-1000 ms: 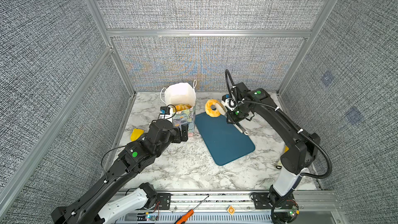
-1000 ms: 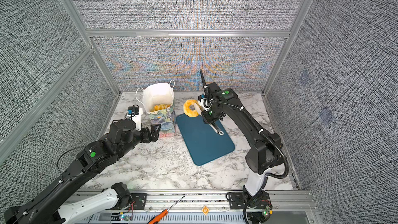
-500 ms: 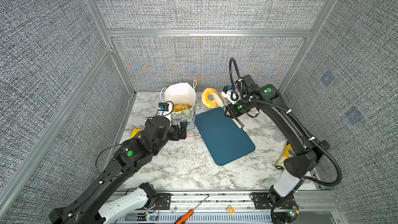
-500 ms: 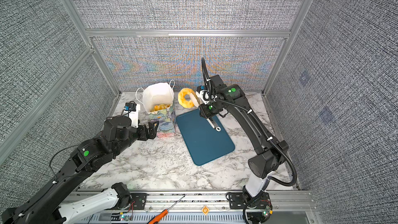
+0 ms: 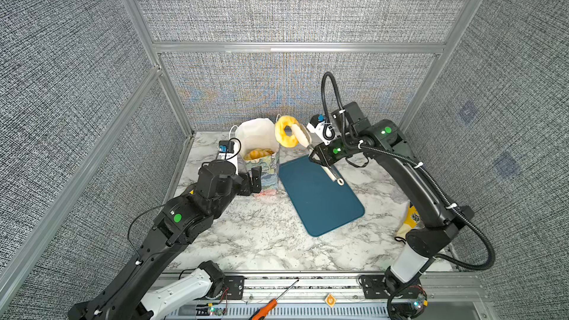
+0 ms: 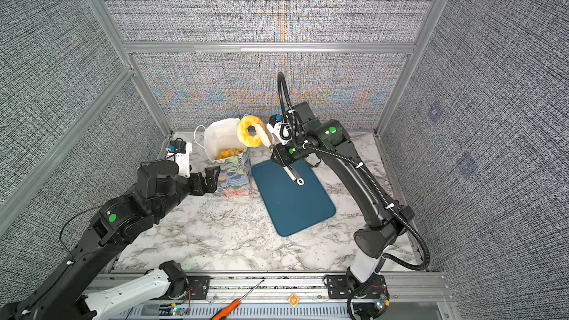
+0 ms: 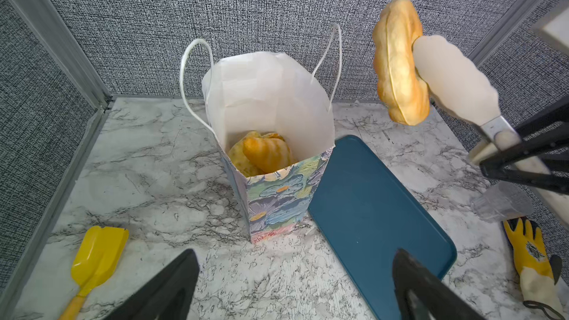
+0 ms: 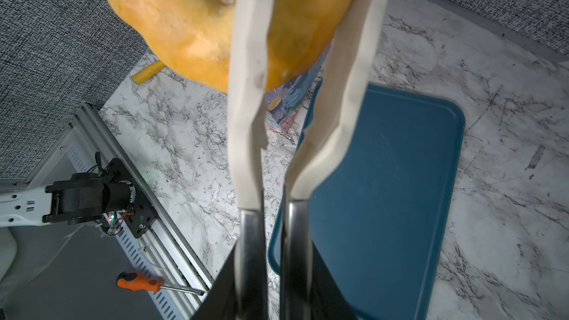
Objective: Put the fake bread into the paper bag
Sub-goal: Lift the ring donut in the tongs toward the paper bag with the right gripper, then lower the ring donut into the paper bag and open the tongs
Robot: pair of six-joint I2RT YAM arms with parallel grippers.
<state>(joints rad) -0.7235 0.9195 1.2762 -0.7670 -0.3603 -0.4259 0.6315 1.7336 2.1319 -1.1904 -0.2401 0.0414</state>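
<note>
One each — doughnut (image 5: 281, 139), bag (image 5: 257, 135), tray (image 5: 320, 204), tongs (image 5: 300, 136)

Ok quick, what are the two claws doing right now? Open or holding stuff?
Left claw: open, holding nothing.
Right claw: closed on the tongs, which pinch the ring doughnut.

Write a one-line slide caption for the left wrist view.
White tongs hold a ring doughnut in the air near the open paper bag, which already holds pastries, beside a blue tray.
</note>
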